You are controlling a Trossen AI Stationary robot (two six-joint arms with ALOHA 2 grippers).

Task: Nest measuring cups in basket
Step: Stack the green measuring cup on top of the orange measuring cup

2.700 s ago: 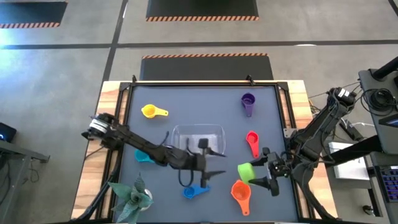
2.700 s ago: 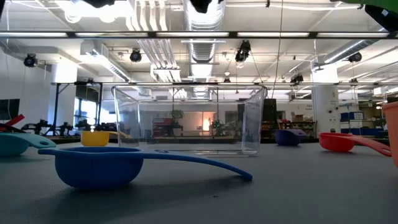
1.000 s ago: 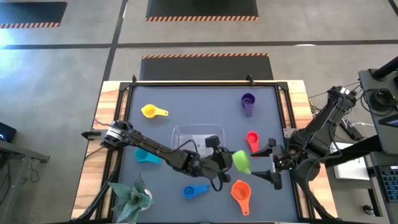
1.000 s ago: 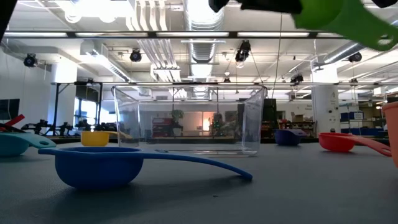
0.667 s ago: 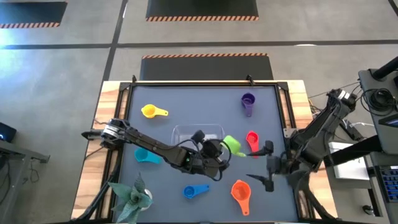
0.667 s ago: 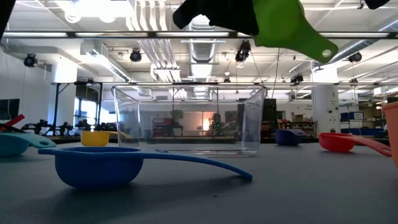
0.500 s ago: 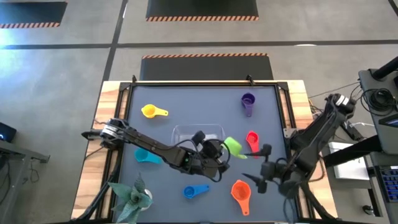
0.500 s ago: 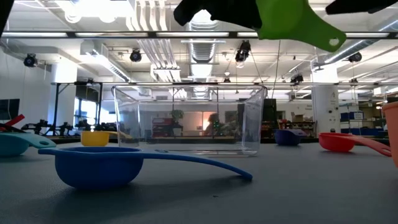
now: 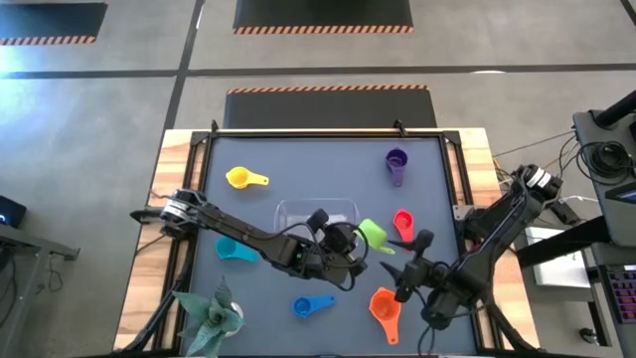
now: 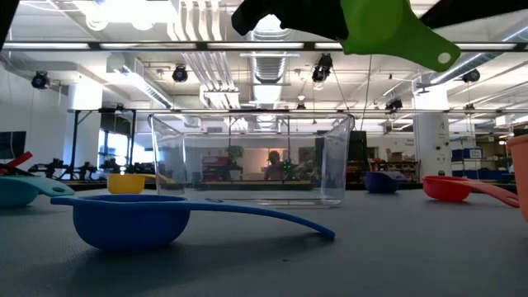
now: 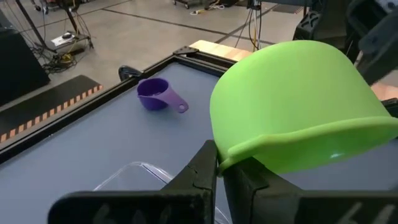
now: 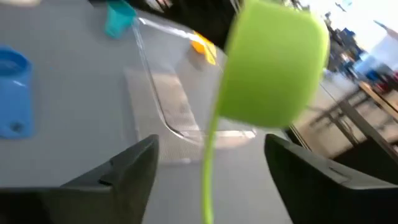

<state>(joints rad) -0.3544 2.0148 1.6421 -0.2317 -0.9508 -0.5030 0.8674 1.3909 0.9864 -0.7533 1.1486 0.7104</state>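
**Green cup held in the air beside the tray**

We see the left gripper [image 9: 346, 245] at the centre of the high view, its jaws clamped on the rim of the green cup [image 9: 372, 235], which hangs above the table [image 9: 298, 169] just off the right edge of the clear tray [image 9: 316, 221]. In the low view the green cup [image 10: 388, 29] sits at the top of the frame, higher than the tray's rim. The right gripper [image 9: 405, 268] is at lower centre-right, just beside the orange cup [image 9: 384, 307], its jaws spread wide and holding nothing. The red cup [image 9: 402, 223] lies right of the green one, the purple cup [image 9: 396, 163] at upper right, the yellow cup [image 9: 240, 178] at upper left, the teal cup [image 9: 231, 251] at left, the blue cup [image 9: 311, 305] at lower centre.
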